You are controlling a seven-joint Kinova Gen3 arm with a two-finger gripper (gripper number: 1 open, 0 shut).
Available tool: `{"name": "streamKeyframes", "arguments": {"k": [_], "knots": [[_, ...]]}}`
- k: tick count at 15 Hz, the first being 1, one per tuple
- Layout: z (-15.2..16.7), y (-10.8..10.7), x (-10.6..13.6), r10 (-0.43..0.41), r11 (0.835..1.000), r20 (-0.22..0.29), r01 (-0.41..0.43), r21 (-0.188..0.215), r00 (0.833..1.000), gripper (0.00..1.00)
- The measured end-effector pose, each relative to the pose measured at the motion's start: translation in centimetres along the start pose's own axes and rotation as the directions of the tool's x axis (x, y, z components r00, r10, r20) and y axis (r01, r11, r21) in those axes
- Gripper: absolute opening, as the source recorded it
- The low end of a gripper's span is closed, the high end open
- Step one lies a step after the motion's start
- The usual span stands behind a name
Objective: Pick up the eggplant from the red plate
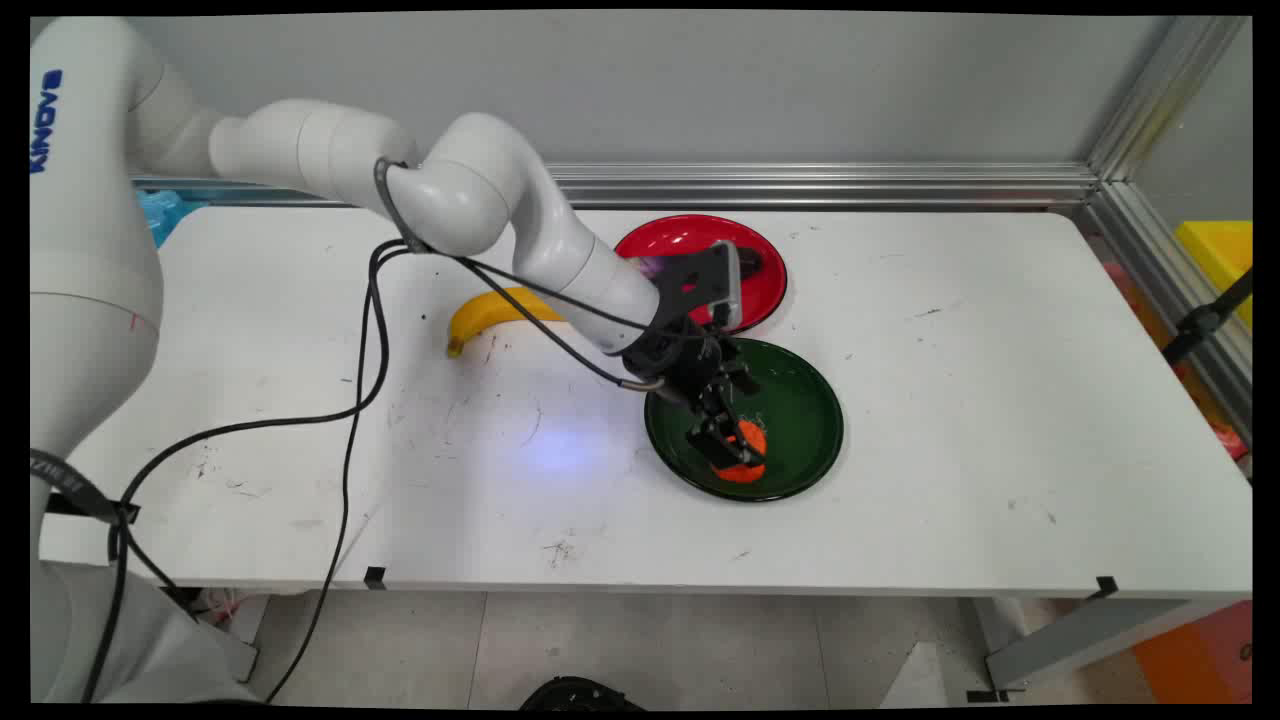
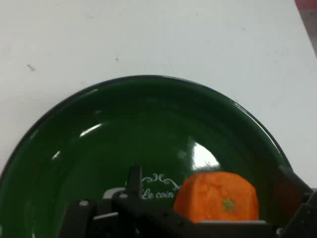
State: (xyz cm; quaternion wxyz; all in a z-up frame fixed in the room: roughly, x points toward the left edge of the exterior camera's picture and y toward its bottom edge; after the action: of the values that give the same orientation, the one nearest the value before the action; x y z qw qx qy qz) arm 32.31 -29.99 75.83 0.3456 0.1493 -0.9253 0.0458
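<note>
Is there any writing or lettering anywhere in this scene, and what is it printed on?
"KINOVA": blue letters on the white arm's large link, running up its side.
"Le coin": white script under a scroll ornament, inside the green plate; the gripper's linkage hides whatever follows.
Nothing readable shows on the orange fruit, red plate or banana.

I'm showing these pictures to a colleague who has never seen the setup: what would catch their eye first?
Most striking is the orange fruit lying in the green plate near the table's middle, with the black gripper right down at it. Behind that plate sits a red plate, partly hidden by the arm. A yellow banana lies on the white table to the left of both plates.
</note>
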Motion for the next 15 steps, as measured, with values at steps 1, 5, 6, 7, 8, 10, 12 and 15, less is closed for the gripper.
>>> {"name": "streamKeyframes", "arguments": {"k": [1, 5, 6, 7, 8, 10, 12, 15], "knots": [[-0.2, -0.3, 0.3, -0.004, 1.000, -0.002, 0.004, -0.001, 1.000, 1.00], [-1.9, -1.8, 1.6, -0.020, 1.000, 0.009, 0.020, -0.004, 1.000, 1.00], [-2.5, -2.0, 1.7, -0.025, 1.000, 0.017, 0.025, -0.007, 1.000, 1.00], [-3.2, -2.2, 1.9, -0.030, 0.999, 0.029, 0.031, -0.010, 0.999, 1.00], [-4.1, -2.4, 1.9, -0.035, 0.999, 0.050, 0.035, -0.015, 0.998, 1.00], [-5.9, -2.6, 1.4, -0.040, 0.999, 0.095, 0.043, -0.024, 0.995, 1.00], [-7.7, -2.7, 0.7, -0.046, 0.998, 0.143, 0.050, -0.029, 0.989, 1.00], [-9.7, -2.7, -0.6, -0.050, 0.998, 0.204, 0.059, -0.035, 0.978, 1.00]]}}
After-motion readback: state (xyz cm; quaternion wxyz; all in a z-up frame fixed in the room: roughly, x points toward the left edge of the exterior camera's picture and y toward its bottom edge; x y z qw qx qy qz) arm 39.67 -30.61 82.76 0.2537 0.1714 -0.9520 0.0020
